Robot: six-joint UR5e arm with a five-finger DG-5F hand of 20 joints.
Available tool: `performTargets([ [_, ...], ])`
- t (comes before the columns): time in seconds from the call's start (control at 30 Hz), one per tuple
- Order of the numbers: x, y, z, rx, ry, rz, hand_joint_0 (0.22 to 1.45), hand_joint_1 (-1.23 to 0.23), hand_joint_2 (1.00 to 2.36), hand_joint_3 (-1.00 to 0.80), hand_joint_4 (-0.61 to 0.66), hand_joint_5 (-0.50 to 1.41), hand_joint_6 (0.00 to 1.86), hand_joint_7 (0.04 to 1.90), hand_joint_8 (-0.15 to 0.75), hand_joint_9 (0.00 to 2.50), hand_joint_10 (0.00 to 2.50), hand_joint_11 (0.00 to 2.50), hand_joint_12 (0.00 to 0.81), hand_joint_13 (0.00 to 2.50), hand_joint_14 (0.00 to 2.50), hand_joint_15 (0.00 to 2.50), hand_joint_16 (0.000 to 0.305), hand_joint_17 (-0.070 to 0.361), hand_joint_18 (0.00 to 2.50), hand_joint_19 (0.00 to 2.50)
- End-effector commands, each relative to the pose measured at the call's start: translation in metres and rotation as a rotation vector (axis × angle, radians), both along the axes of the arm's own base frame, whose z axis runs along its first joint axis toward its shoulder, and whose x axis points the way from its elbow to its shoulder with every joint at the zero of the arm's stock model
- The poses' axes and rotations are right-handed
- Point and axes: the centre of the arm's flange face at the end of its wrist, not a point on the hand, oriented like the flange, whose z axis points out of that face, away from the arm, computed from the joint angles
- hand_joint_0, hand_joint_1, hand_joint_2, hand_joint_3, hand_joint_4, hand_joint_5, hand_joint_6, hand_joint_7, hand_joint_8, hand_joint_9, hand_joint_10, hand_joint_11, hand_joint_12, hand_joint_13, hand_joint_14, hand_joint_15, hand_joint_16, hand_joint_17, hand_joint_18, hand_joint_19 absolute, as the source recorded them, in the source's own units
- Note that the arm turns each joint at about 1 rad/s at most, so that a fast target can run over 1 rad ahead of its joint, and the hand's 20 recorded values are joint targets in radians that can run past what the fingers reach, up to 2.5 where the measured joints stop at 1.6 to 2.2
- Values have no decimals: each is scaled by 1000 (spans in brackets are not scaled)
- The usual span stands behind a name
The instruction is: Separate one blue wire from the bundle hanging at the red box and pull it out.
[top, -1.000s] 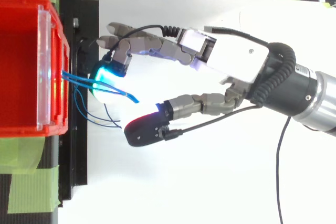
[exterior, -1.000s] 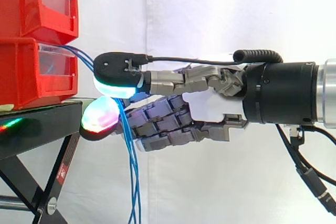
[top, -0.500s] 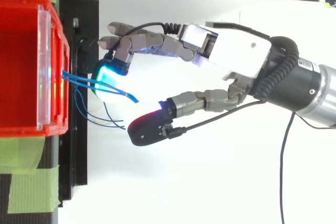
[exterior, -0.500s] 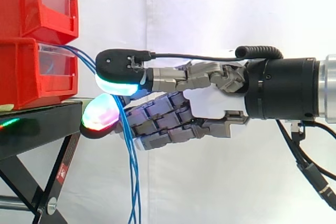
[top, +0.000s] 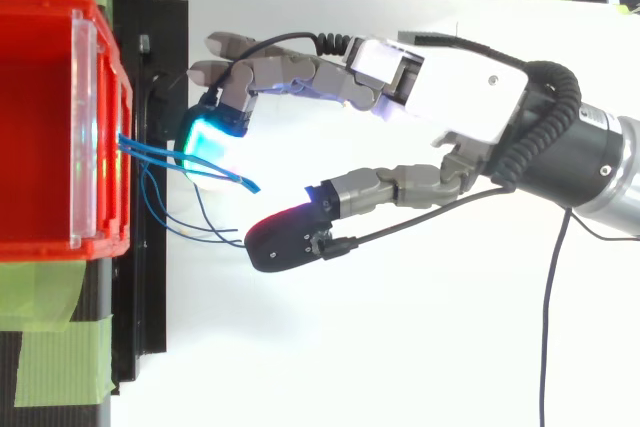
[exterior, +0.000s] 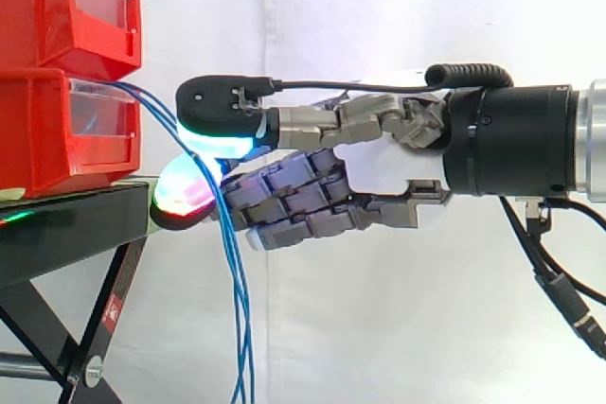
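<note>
1. The fingers are held loose and bent a little. The thumb is kept well apart from them, so nothing is pinched or clasped.
2. The glowing pad of one bent finger is seen right at the thin blue wires. This is close to where they come out of the lower red plastic bin.
3. In the side view, the wires are seen hanging down through the gap between the thumb's pad above and a finger pad below.
4. The grey and white robot hand is held level and pointed at the bins, with the thumb on top. The black arm is stretched in from the right.
5. A small red sticker is stuck on the stand's leg. Its writing is too small to be read.
6. A second red bin is stacked on the lower one, and both are set on a black metal stand.
7. Strips of green tape are seen by the stand, and a white curtain is hung behind.
</note>
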Motion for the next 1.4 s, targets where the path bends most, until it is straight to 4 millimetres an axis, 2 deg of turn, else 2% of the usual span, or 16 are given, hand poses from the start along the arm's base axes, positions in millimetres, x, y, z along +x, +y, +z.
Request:
performTargets([
  [0.0, 0, -1, 3, -11, -3, -1, 616, -610, 1007, -430, 279, -163, 502, 1105, 282, 333, 3, 114, 322, 117, 3, 86, 49, 110, 4, 243],
  [0.53, 0, -1, 3, -26, -2, -6, 635, -670, 1007, -421, 243, -147, 500, 1284, 284, 360, 3, 149, 324, 152, 3, 97, 48, 109, 49, 252],
  [0.73, 1, -1, 3, -28, -7, -8, 643, -669, 1008, -416, 235, -147, 528, 1264, 288, 379, 4, 161, 325, 164, 3, 96, 48, 108, 70, 262],
  [0.77, 1, 0, 3, -28, -7, -6, 643, -686, 1009, -410, 236, -138, 506, 1321, 293, 405, 4, 146, 329, 192, 3, 83, 49, 109, 107, 241],
  [1.37, 10, 1, 9, -95, -66, -17, 649, -686, 1009, -402, 234, -141, 520, 1305, 297, 421, 4, 159, 330, 205, 3, 86, 48, 108, 127, 244],
])
